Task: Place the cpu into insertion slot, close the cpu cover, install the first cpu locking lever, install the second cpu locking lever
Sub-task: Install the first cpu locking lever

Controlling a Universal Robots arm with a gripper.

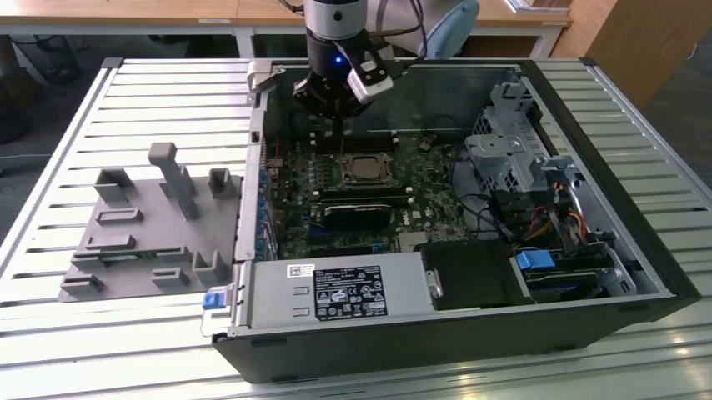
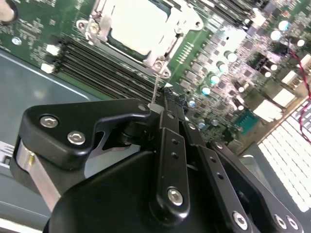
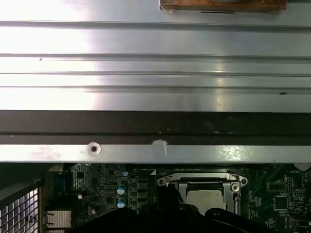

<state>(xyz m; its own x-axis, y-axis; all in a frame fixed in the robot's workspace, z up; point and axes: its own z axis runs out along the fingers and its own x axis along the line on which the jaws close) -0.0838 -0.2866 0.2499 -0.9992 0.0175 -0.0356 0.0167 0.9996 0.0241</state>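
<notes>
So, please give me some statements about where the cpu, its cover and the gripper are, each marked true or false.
1. The cpu lies in the insertion slot. True.
2. The cpu cover stands upright, open. False: it lies flat around the cpu's face.
3. The gripper hangs over the grey fixture. False: it is inside the computer case, above the green board beside the slot.
4. The grey fixture stands on the slatted table, at the exterior view's left of the case. True.
</notes>
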